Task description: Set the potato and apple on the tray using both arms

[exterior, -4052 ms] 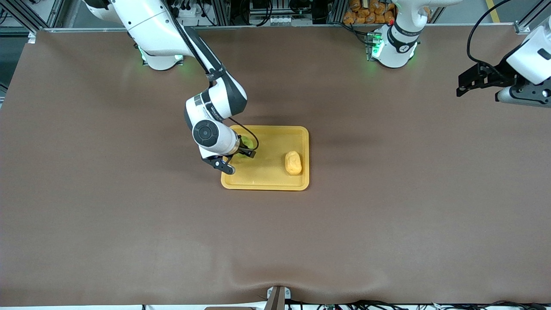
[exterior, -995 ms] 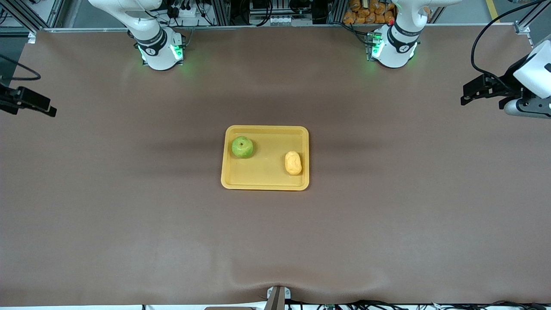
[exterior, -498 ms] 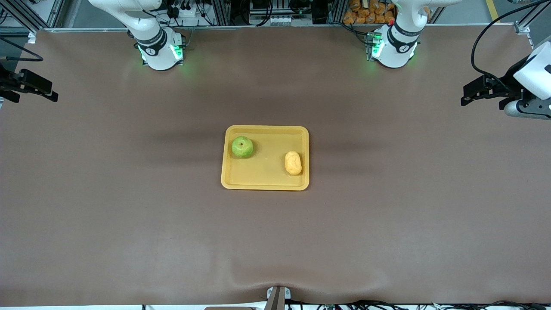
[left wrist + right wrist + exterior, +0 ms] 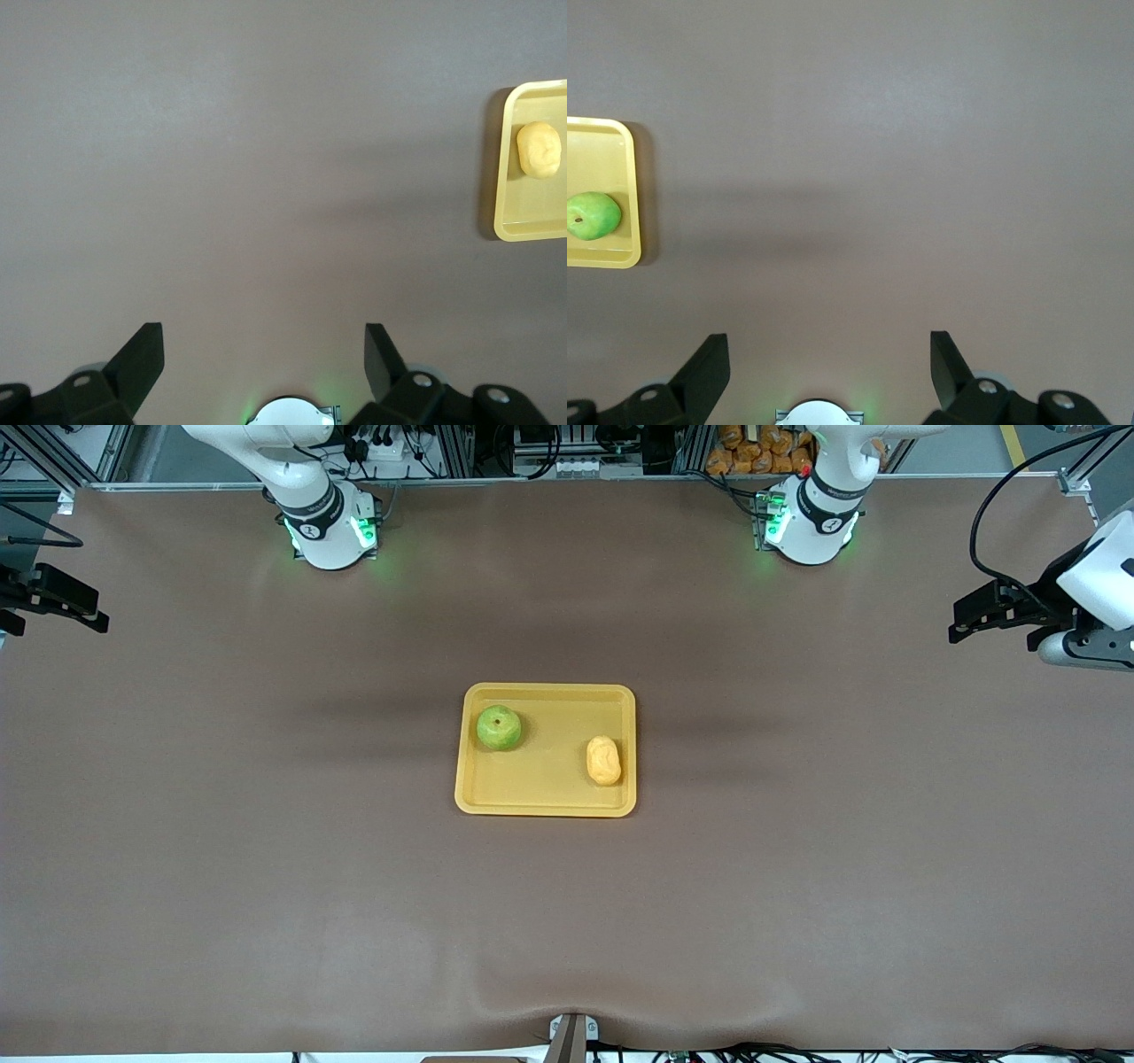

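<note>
Both items look placed from where I'm sitting at the controls, so I'd call this job basically finished. Going big to small: the brown table (image 4: 266, 868) has the yellow-orange tray (image 4: 546, 806) sitting around its middle, well apart from both arms. The left arm hangs out over its own end of the table, and the left gripper (image 4: 264, 354) has its fingers spread wide with nothing between them — only bare tabletop underneath. Same deal for the right gripper (image 4: 829, 359) over the right arm's end: fingers released, empty.

On the tray, the green apple (image 4: 499, 727) rests in the corner toward the right arm's end, farther from the front camera, stem dimple facing up. The potato (image 4: 603, 760) lies close to the rim toward the left arm's end, a bit nearer the front camera than the apple. The two are apart, not touching — and neither hangs over the rim.

As far as I can judge, nothing's left except parking the arms.
</note>
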`<state>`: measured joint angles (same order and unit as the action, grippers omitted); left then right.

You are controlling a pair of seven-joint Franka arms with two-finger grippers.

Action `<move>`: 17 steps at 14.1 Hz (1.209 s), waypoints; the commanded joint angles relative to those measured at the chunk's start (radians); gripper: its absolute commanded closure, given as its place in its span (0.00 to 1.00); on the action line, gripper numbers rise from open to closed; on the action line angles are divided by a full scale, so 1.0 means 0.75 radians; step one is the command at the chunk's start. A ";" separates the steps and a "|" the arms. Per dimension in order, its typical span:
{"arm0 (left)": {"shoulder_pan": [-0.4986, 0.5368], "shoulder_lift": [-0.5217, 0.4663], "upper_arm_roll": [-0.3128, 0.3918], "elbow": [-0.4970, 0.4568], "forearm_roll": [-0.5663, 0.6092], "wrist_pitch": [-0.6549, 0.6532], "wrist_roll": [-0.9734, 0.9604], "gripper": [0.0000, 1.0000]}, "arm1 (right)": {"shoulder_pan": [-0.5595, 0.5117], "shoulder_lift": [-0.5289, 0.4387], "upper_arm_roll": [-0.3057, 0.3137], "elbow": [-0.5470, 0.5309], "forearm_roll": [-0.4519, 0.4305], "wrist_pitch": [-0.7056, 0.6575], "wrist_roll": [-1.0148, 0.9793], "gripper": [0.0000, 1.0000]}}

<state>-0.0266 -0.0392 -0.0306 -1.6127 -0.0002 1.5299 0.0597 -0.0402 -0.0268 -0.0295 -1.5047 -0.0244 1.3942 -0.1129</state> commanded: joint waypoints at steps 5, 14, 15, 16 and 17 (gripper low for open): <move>0.007 0.015 0.000 0.031 -0.020 -0.013 0.002 0.00 | -0.010 -0.026 0.009 -0.019 0.035 0.004 -0.013 0.00; 0.007 0.015 0.002 0.031 -0.020 -0.013 0.002 0.00 | 0.000 -0.026 0.007 -0.025 0.045 0.008 -0.003 0.00; 0.007 0.015 0.000 0.031 -0.020 -0.013 0.002 0.00 | 0.000 -0.026 0.007 -0.025 0.045 0.008 -0.003 0.00; 0.007 0.015 0.000 0.029 -0.020 -0.013 0.002 0.00 | -0.002 -0.026 0.009 -0.025 0.045 0.008 -0.003 0.00; 0.011 0.015 0.002 0.029 -0.020 -0.013 0.002 0.00 | -0.004 -0.026 0.009 -0.027 0.045 0.008 -0.003 0.00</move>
<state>-0.0258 -0.0383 -0.0306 -1.6127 -0.0003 1.5299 0.0597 -0.0397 -0.0268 -0.0252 -1.5070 -0.0064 1.3962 -0.1129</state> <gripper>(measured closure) 0.000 0.000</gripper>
